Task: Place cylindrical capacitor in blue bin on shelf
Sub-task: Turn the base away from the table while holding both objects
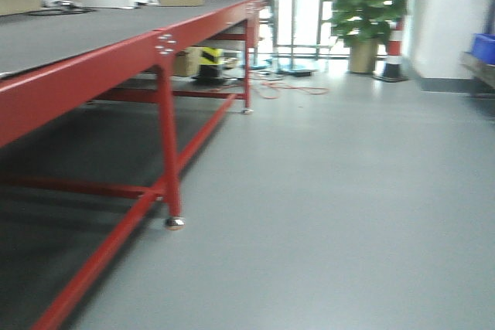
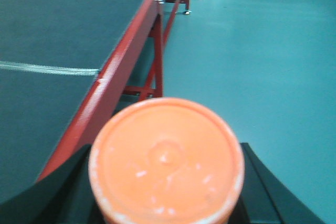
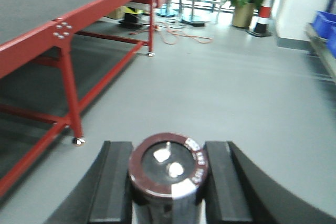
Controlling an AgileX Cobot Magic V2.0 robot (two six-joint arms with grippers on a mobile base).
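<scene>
Floor (image 1: 348, 214) of smooth grey runs past a long red table (image 1: 166, 113) in the front view toward a blue bin (image 1: 484, 48) at the far right, well apart. Left wrist view: the left gripper (image 2: 165, 195) is closed round an orange-capped cylinder (image 2: 165, 158) beside the table's edge. Right wrist view: the right gripper (image 3: 168, 187) clamps the cylindrical capacitor (image 3: 168, 169) upright, the shelf (image 3: 321, 53) ahead to its right.

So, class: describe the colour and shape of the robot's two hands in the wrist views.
Both are black. The right hand has two flat, blocky fingers with curved outer shells flaring sideways. Of the left hand only dark, wedge-shaped fingers show. No cables or markings are visible.
</scene>
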